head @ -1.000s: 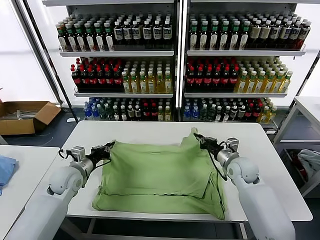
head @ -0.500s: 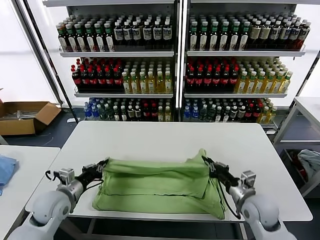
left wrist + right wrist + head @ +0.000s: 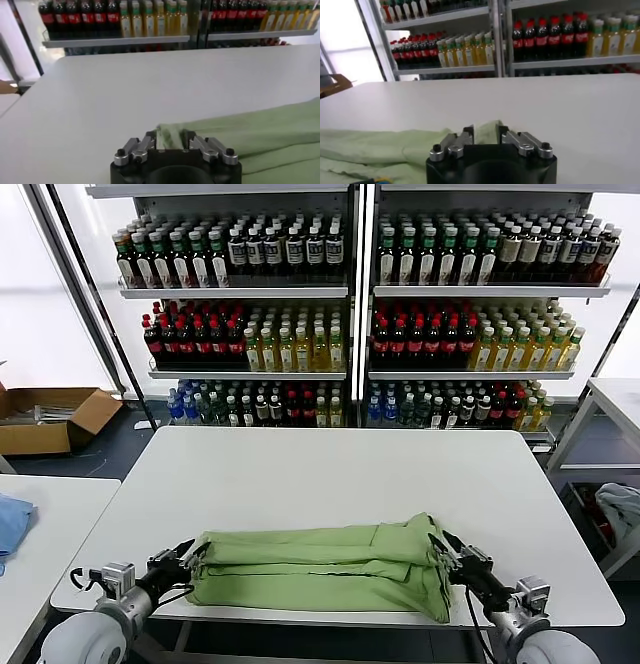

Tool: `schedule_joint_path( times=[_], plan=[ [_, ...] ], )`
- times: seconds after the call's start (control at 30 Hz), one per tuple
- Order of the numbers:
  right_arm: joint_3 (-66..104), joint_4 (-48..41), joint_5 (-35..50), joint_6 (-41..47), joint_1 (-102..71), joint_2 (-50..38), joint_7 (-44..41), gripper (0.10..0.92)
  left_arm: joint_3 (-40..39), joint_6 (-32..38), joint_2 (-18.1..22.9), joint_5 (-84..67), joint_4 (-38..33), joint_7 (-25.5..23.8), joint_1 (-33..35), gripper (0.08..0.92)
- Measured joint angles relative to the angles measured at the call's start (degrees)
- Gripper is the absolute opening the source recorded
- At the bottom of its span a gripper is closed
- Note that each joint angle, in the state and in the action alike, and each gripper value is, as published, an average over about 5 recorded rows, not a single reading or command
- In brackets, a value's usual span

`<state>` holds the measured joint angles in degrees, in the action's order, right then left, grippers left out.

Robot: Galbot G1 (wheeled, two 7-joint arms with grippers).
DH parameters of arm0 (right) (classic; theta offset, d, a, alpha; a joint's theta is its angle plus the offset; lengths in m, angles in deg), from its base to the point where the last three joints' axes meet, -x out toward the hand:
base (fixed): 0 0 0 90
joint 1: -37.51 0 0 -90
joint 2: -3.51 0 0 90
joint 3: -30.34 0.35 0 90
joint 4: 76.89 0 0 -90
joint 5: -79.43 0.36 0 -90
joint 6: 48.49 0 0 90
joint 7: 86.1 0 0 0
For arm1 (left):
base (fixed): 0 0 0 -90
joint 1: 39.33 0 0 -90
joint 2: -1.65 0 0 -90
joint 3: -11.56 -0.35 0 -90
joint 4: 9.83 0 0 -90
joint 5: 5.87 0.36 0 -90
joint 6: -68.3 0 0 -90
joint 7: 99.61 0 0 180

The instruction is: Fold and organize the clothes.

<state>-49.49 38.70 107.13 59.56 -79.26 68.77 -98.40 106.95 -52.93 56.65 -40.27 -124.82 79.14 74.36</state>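
Note:
The light green polo shirt [image 3: 320, 569] lies folded in a long band along the near edge of the white table [image 3: 330, 474], its plain side up. My left gripper [image 3: 193, 556] is opening at the shirt's left end, low over the table's front left. In the left wrist view the green cloth [image 3: 250, 137] runs between its fingers [image 3: 150, 141]. My right gripper [image 3: 447, 550] is opening at the shirt's right end near the front right. In the right wrist view a green fold [image 3: 487, 132] sits between its fingers [image 3: 466, 135]. Collar, buttons and print are hidden.
Shelves of bottles [image 3: 350, 314] stand behind the table. A second white table [image 3: 40, 524] at the left carries a blue cloth [image 3: 10, 524]. A cardboard box [image 3: 50, 416] is on the floor at far left. A bin with clothes [image 3: 612, 509] is at right.
Both grippers have pulled the shirt's far edge toward me over the near part, folding it into a narrow band at the table's front edge. Both arms have drawn back and lower.

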Motion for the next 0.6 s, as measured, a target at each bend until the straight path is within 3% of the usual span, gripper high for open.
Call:
schedule_joint_path(
  times=[0.33, 0.43, 0.6],
  plan=[
    [8.8, 1.1, -0.1, -6.6, -5.3, 2.5, -2.8, 0.784, 1.8, 0.7, 4.2, -0.4, -3.0, 3.1, 3.4, 0.757],
    [10.3, 1.4, 0.1, -8.0, -6.9, 3.4, -3.3, 0.817, 1.2, 0.9, 6.4, 0.2, -3.2, 4.3, 3.7, 0.809],
    [11.5, 2.0, 0.4, -9.7, -9.1, 4.8, -4.1, 0.822, -0.4, 1.1, 9.9, 1.8, -2.9, 6.0, 3.5, 0.822]
  ],
)
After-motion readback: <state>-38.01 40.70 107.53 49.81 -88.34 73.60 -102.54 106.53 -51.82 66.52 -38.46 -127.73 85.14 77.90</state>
